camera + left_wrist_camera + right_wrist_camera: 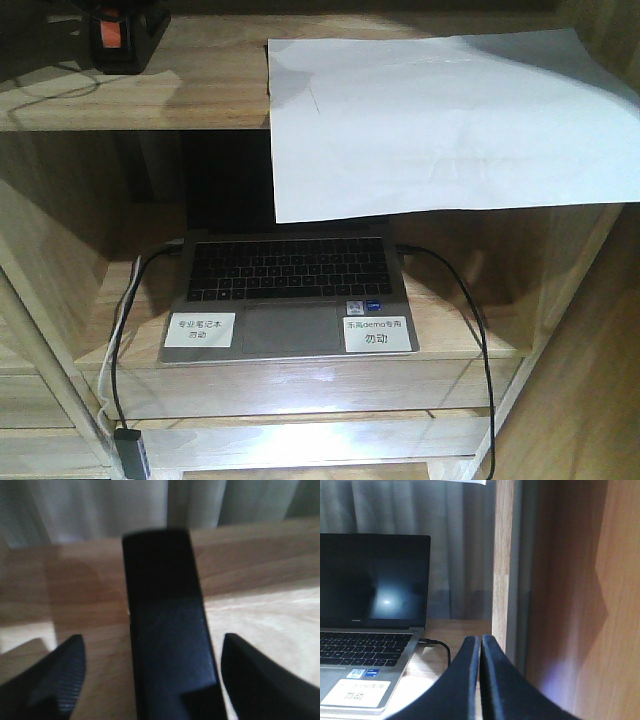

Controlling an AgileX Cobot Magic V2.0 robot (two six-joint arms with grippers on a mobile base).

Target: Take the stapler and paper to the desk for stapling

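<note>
Below the paper [440, 120], laptop [290, 270] with two "勿动" labels [199, 329]

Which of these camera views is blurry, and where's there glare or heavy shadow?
Left wrist view: soft throughout, the small black stapler and the left hand both out of focus. Front view: the large white paper sheet looks bright and bluish, glare on the light-wood shelf edge, top-left corner in shadow. Right wrist view: sharpest, with a pale reflection on the dark laptop screen.
</note>
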